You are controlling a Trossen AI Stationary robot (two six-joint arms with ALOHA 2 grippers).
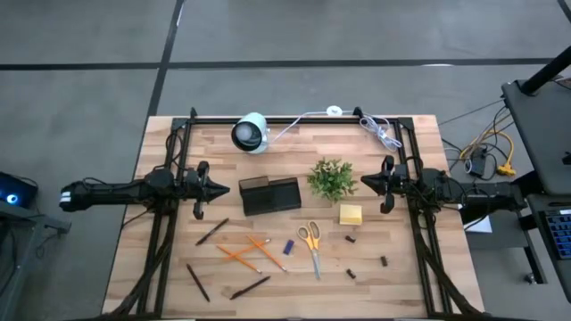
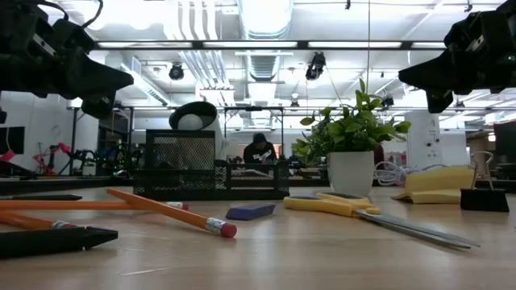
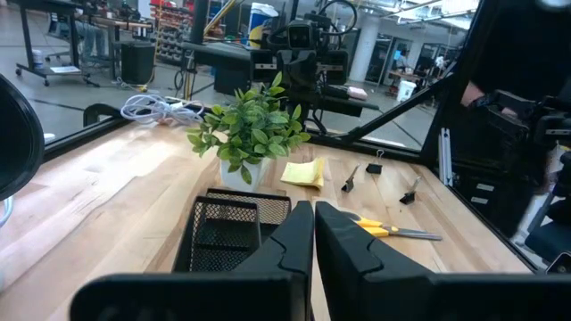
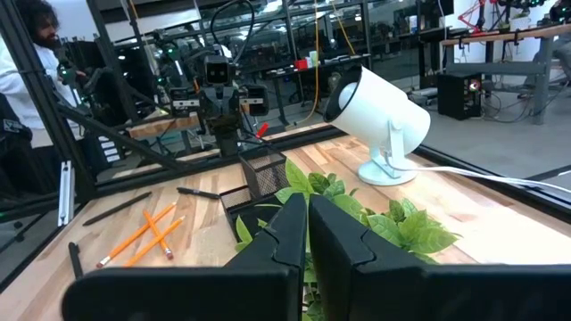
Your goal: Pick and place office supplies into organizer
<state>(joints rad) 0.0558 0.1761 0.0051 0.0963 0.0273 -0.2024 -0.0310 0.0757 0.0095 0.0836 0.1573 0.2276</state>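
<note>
My left claw point(image 1: 218, 188) hangs above the wood table point(image 1: 161, 160), its two fingers pressed together to a hairline gap and holding nothing. Straight ahead of its tips, just beyond them, sits the black mesh organizer point(image 1: 269, 194), and past that the small green plant point(image 1: 331, 177) in its white pot. My right claw point(image 1: 364, 182) faces the left one from the far side of the plant, also raised off the table, fingers closed down narrow on nothing; the leaves lie right under and ahead of its tips. The yellow sticky-note pad point(image 1: 351, 214) lies below and just to one side of my right claw, toward the table's front edge, with three small dark clips point(image 1: 351, 239) scattered nearer that edge. The yellow-handled scissors point(image 1: 310, 245) lie between the two claws but well forward of both, blades pointing to the front edge, and the tiny blue piece point(image 1: 288, 246) rests just beside their handles. The orange pencils point(image 1: 250, 251) lie crossed forward of my left claw, and thin black pens point(image 1: 211, 232) are spread around them, one close under the left claw's side, others nearer the front edge. Behind my left claw's line, toward the back rail, stands the white desk lamp, with a coiled white cable point(image 1: 379, 131) behind my right claw. Nothing from the loose set is in the organizer as far as I can see.
</note>
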